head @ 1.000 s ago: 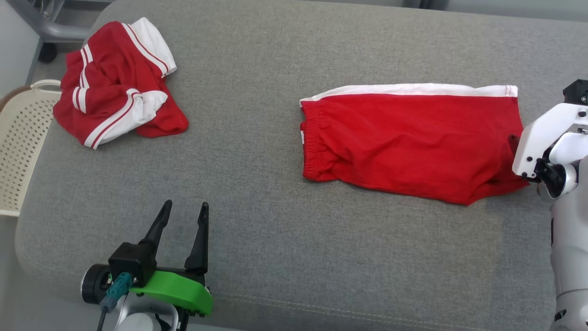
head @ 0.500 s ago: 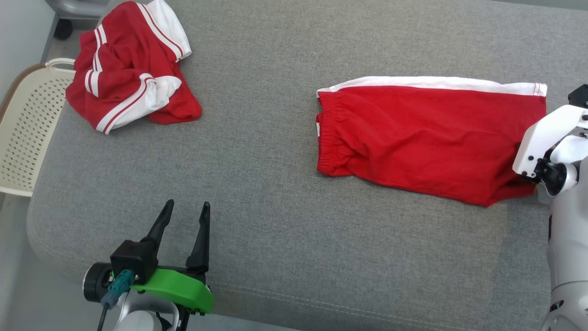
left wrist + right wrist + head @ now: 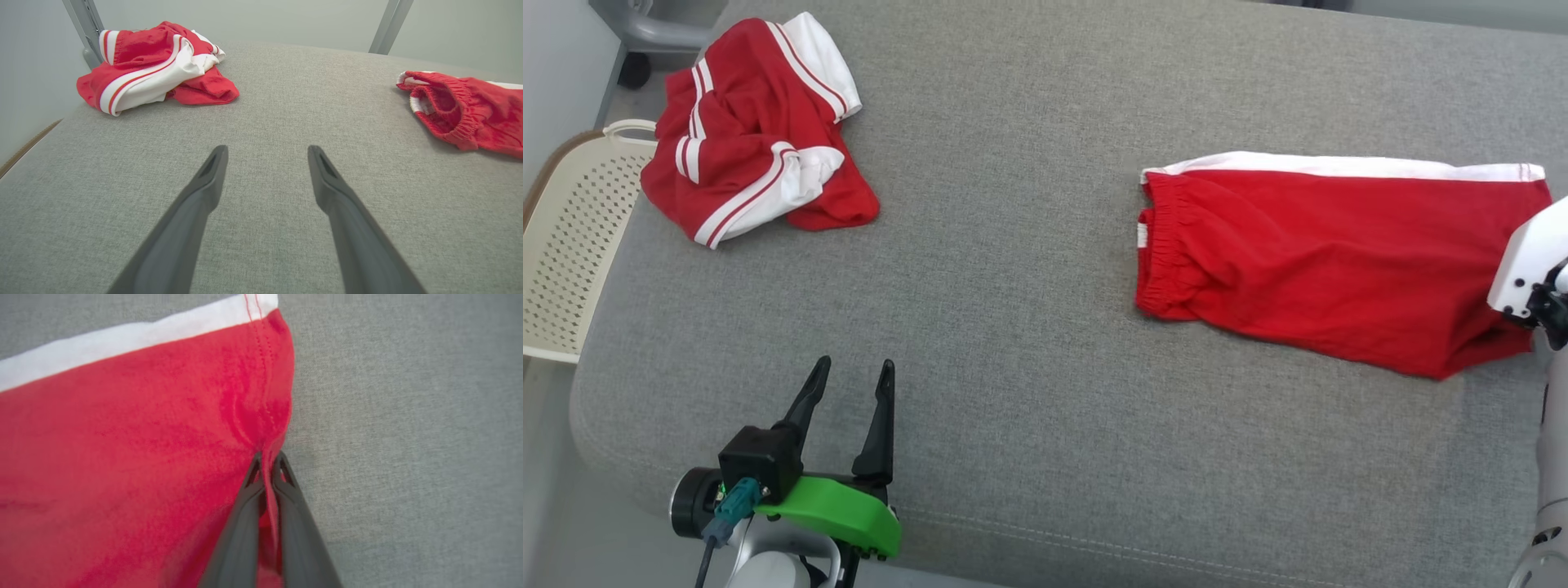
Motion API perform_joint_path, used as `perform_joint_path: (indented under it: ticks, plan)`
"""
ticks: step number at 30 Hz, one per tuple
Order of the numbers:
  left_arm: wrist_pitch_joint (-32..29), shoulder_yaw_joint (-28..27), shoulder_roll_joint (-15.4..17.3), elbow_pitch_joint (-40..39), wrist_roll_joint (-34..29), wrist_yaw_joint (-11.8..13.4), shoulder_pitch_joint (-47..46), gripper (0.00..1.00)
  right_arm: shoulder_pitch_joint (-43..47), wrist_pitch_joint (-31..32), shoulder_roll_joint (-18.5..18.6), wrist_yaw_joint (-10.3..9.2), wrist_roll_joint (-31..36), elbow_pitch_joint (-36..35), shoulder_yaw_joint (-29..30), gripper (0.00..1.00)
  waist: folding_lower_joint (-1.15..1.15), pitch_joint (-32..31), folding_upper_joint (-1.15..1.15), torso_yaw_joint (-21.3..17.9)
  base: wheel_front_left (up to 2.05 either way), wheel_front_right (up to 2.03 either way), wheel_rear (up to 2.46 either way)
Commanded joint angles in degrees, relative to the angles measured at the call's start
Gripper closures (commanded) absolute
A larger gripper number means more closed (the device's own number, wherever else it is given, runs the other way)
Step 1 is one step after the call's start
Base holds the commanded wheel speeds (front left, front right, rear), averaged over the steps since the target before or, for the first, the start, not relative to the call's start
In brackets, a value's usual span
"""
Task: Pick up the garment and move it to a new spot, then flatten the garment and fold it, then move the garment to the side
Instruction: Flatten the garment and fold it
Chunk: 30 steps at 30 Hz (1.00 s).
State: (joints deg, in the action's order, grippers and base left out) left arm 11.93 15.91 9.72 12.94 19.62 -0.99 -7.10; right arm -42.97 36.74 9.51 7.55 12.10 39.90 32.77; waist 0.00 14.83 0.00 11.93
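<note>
R fingers (image 3: pixel 239 526) clamped on hem of red shorts (image 3: pixel 1339 245); L fingers (image 3: pixel 880 433) apart above grey cushion (image 3: pixel 1029 327).

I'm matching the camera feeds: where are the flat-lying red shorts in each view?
Head view: red shorts, right of centre.
Left wrist view: right edge, waistband end.
Right wrist view: left half, hem pinched by right gripper.
Shared landmark: their white side stripe.

**One gripper spread, one pinched**

The left gripper (image 3: pixel 855 362) hovered at the near left, fingers wide apart and pointing forward. The right gripper (image 3: pixel 269 455) — far right, white wrist (image 3: pixel 1523 261) angled down — held its fingers pressed together on the garment (image 3: pixel 122 457) edge.
</note>
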Motion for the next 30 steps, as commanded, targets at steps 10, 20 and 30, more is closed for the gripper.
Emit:
perform_joint_path:
  ticks: [10, 20, 30]
  plan:
    - [0.2, 0.5, 0.4, 0.4, 0.7, 0.6, 0.8, 0.0, 0.0, 0.9, 3.2, -0.1, 4.5, -3.8, -1.2, 1.0, 0.0, -2.5, 0.0, -0.5, 0.0, 0.0, 0.0]
    - [0.4, 1.0, 0.5, 1.2, 1.4, 0.4, 1.6, 0.0, -0.6, 2.2, -0.6, -0.1, -0.5, -5.1, -10.3, 1.0, 0.0, -5.4, 0.0, -0.3, 0.0, 0.0, 0.0]
    - [0.0, 1.8, 0.4, 1.4, 1.9, 0.4, 2.2, 0.0, -2.1, 3.1, -4.4, -0.1, -6.4, -1.8, -21.3, 1.0, 0.0, -6.9, 0.0, 2.0, 0.0, 0.0, 0.0]
